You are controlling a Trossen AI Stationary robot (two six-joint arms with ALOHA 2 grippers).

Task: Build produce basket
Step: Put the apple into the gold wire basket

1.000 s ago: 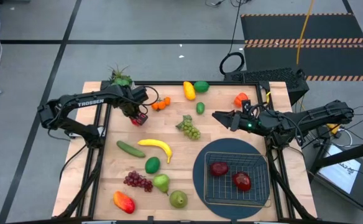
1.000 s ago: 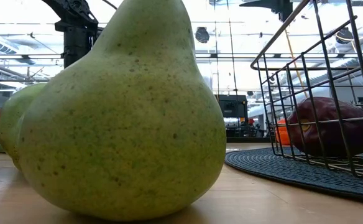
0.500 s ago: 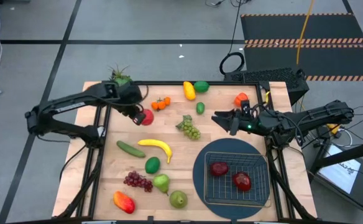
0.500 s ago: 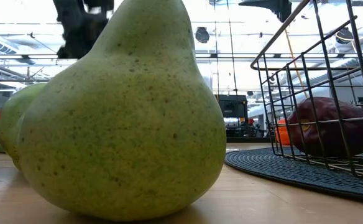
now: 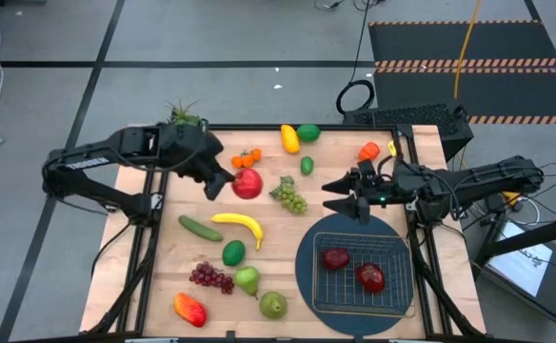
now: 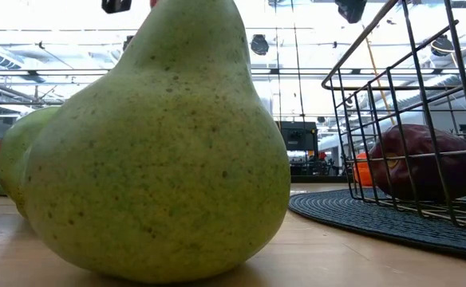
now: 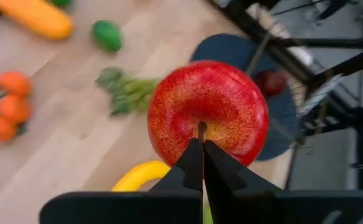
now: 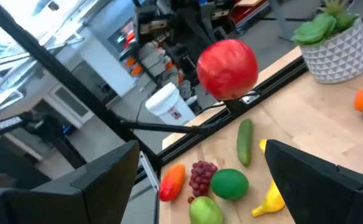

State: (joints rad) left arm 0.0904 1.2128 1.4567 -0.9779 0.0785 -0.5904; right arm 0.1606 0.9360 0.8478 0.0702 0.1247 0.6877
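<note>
Left wrist view: left gripper (image 7: 202, 144) jaws pinched shut on the red apple's (image 7: 207, 112) stem — apple raised above the table, stem end facing the camera. Right gripper (image 5: 342, 195) spread wide, holding nothing, beside the basket (image 5: 364, 274).

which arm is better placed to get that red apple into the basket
Left. Its tool is shut on the apple's stem, lifted above the table. The right tool hangs open, empty, near the basket.
</note>
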